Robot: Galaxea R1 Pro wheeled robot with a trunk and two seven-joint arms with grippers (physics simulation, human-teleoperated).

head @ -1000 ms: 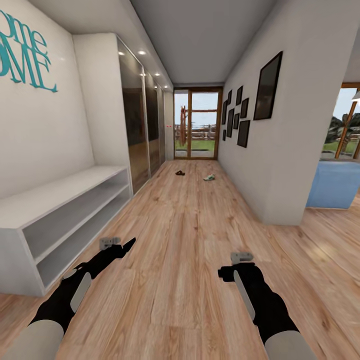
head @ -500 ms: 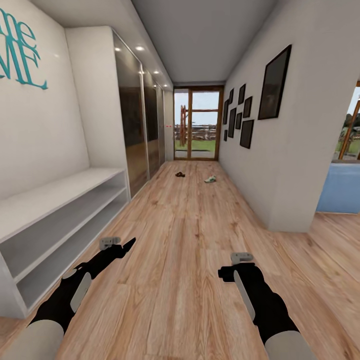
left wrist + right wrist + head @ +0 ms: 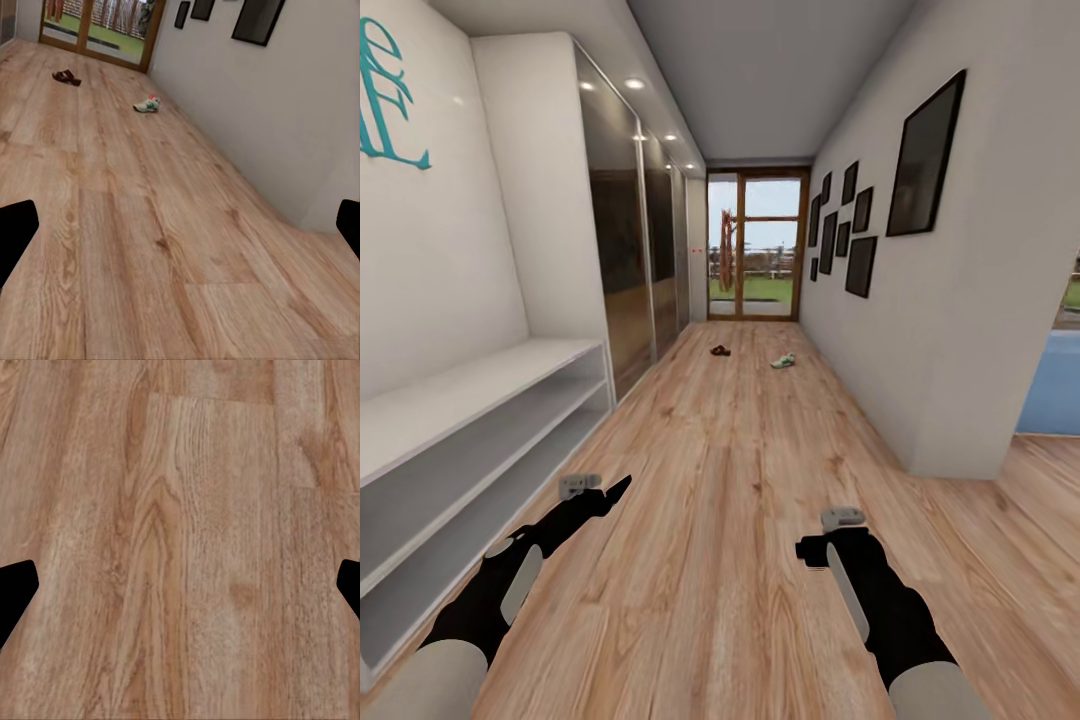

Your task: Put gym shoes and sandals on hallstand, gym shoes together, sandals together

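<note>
Along the left wall the hallstand (image 3: 480, 400) has slid nearer as the base rolled forward; a sandal (image 3: 720, 350) and a gym shoe (image 3: 784, 361) lie far ahead. Both grippers' jaws spread, empty.

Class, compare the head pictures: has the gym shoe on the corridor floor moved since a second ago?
No. The gym shoe keeps its place relative to the glass door and the sandal; the robot's camera has advanced, shifting the whole view.

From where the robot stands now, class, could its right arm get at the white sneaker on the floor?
Probably not: the sneaker lies far down the corridor floor, well beyond the right gripper. Nothing blocks the way.
</note>
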